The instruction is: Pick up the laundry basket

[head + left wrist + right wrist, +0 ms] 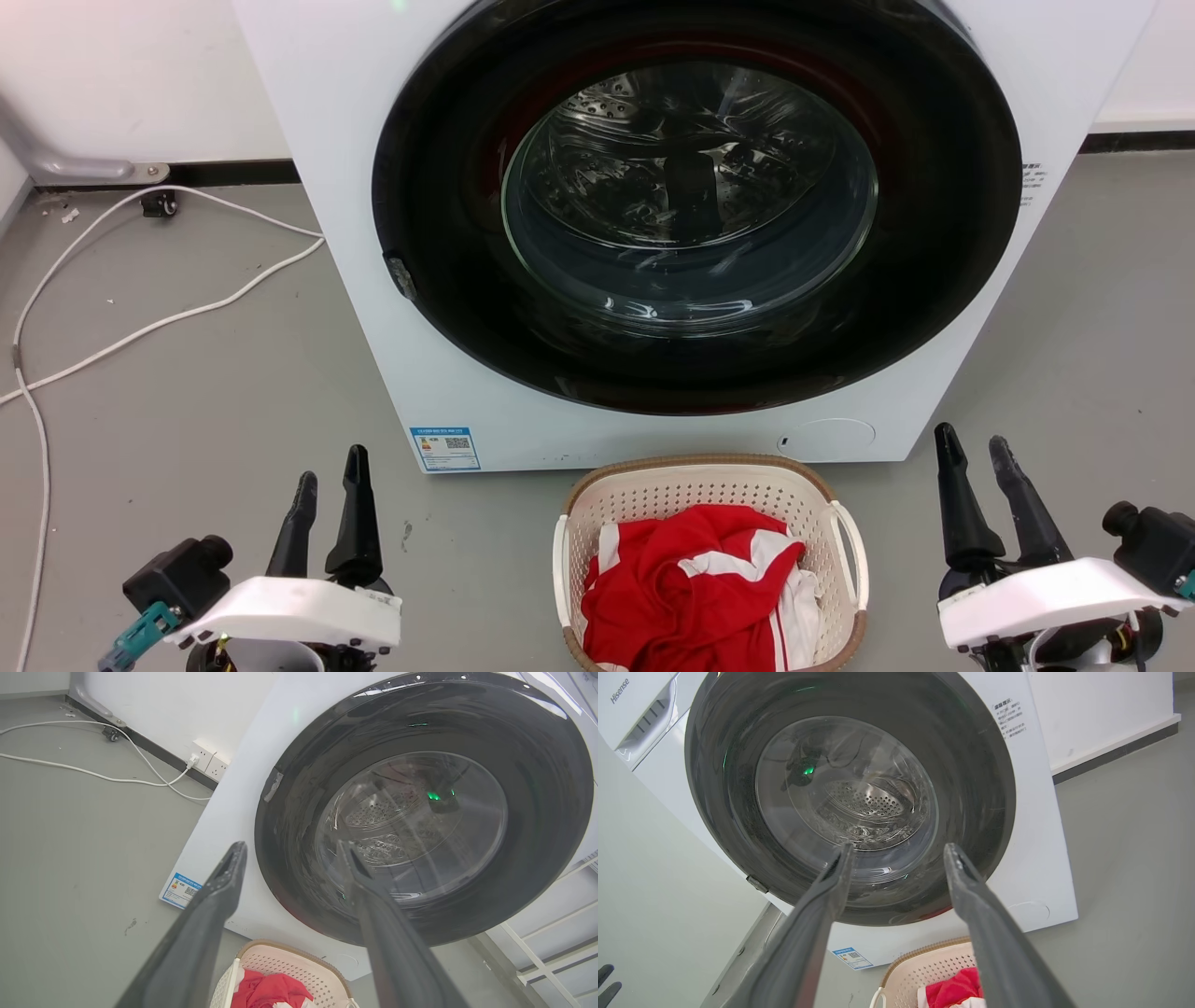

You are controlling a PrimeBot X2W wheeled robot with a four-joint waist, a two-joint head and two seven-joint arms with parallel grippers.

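Left gripper (331, 469) and right gripper (973, 439), jaws apart and empty, flank the laundry basket (691, 490), which sits on the floor (187, 401) holding red-and-white clothing (691, 579). It is probably light and fairly stiff, and is best taken by the white loop handles (856, 551). There is room on both sides, but the far rim stands close before the washing machine (355, 140).

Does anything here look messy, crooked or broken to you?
Nothing much. The laundry basket stands upright before the washing machine, with red-and-white clothing bundled inside and nothing spilled. Only a white cable sprawls loose across the floor on the left.
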